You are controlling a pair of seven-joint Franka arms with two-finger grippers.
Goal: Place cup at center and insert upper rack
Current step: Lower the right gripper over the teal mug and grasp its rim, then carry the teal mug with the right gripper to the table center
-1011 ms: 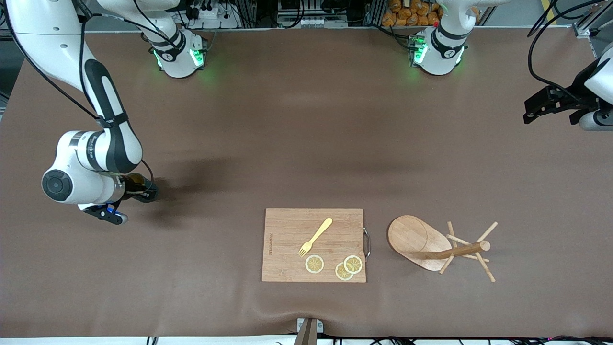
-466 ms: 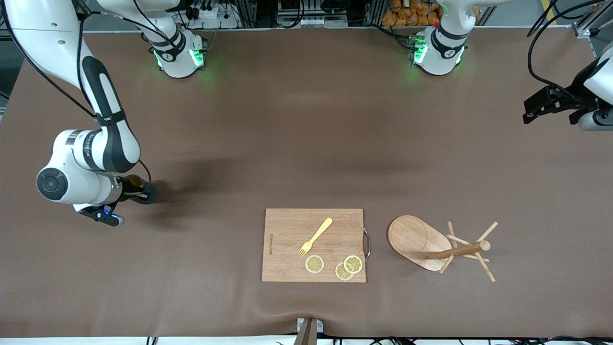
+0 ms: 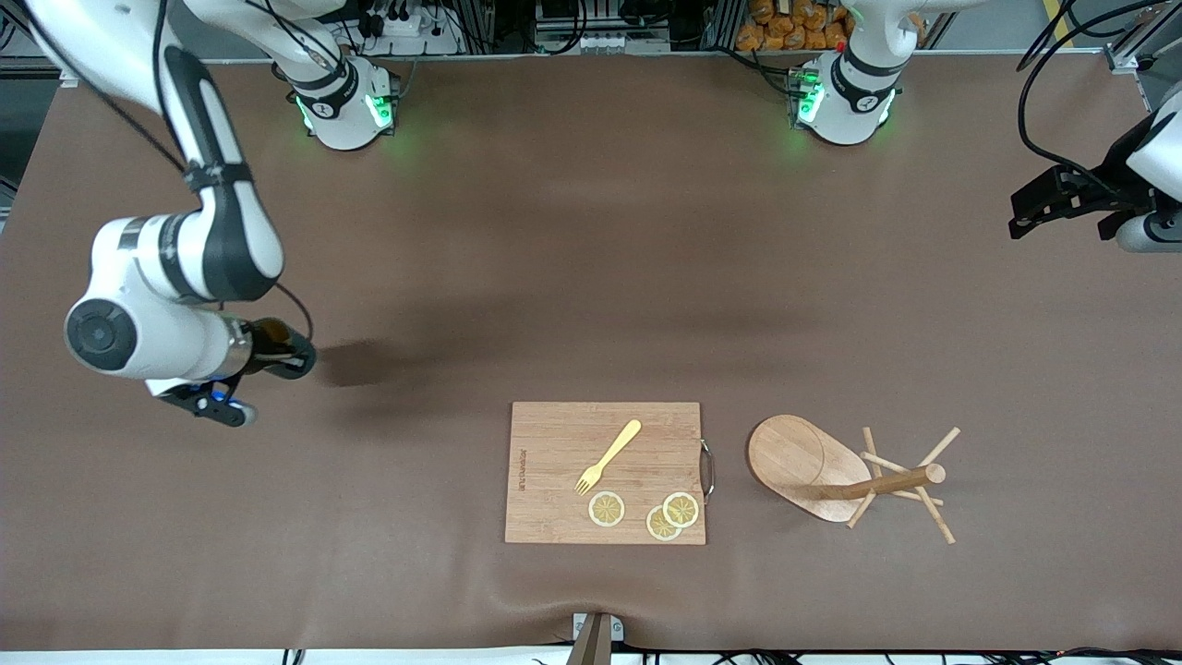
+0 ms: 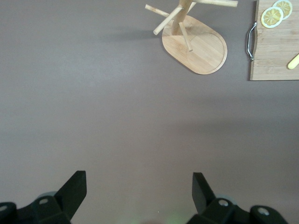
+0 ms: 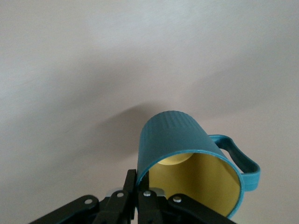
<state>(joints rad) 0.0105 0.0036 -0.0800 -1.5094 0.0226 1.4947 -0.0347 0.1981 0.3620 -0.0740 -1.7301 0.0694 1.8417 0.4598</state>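
Observation:
The teal-green cup [image 5: 182, 140] with its yellow inside is tilted in my right gripper [image 5: 147, 186], which is shut on the cup's rim wall. In the front view the cup [image 3: 277, 346] hangs well above the table at the right arm's end, under the right gripper [image 3: 263, 356]. The wooden mug tree [image 3: 799, 462] stands on its oval base beside the cutting board, toward the left arm's end. It also shows in the left wrist view [image 4: 198, 46]. My left gripper [image 3: 1053, 199] waits open and empty at the table's edge, its fingers [image 4: 74, 189] wide apart.
A rectangular wooden cutting board [image 3: 554, 462] lies near the front middle, with a yellow fork [image 3: 609, 455] and lemon slices [image 3: 607, 509] on it. Its metal handle [image 3: 708, 469] faces the mug tree. The board's edge shows in the left wrist view [image 4: 275, 56].
My right arm has risen with the cup and shifted slightly toward the table's middle; the cup's shadow now lies apart from it. The left arm has not moved.

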